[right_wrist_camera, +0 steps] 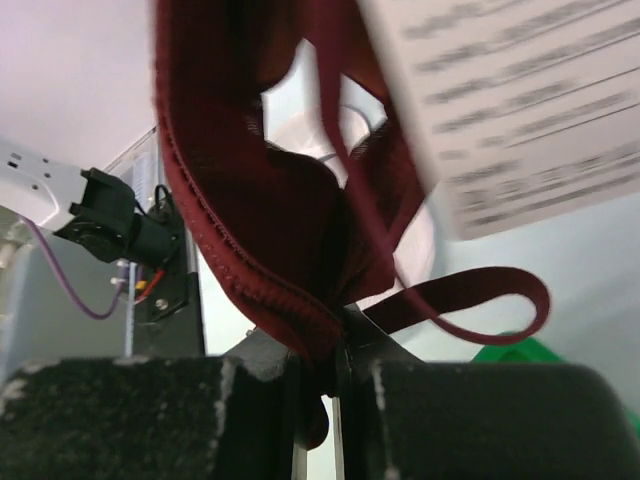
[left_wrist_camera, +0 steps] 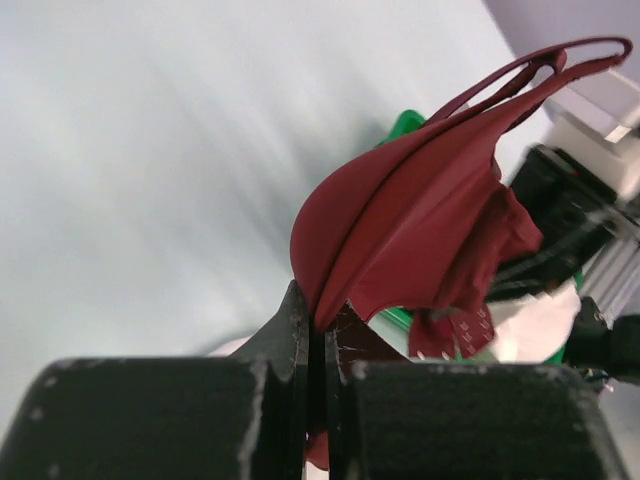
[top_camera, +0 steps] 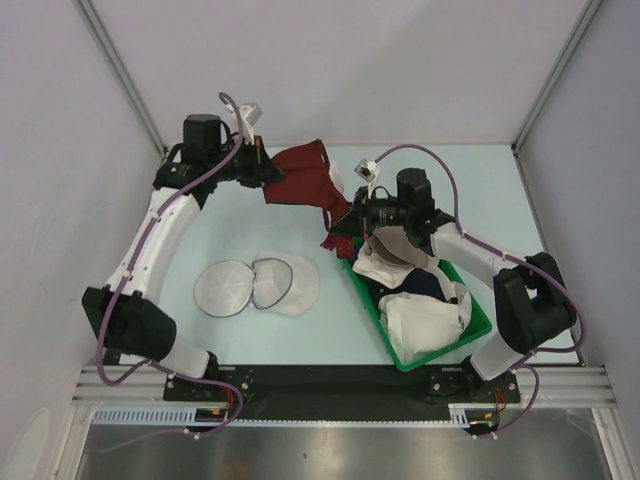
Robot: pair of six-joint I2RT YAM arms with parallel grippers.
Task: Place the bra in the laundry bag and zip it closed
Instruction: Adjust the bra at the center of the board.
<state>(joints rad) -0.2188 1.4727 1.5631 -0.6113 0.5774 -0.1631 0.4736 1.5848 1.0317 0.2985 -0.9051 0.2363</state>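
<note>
Pale bench (top_camera: 250,230), white walls around. The left claw (left_wrist_camera: 318,318) is clenched on one end of the bra (top_camera: 302,178) and the right claw (right_wrist_camera: 336,330) on the other. It hangs spread above the bench, probably for carrying to the laundry bag (top_camera: 255,285), which lies open nearby.

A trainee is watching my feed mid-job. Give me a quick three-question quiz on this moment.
1. True or false: the bra is inside the laundry bag.
2. Whose jaws are shut on the bra? A) left arm only B) right arm only C) both arms
3. Fill in: the green basket holds white and ___ garments.
Key: 1 false, the bag lies open on the table while the bra is held up off it; 2 C; 3 navy.
</note>
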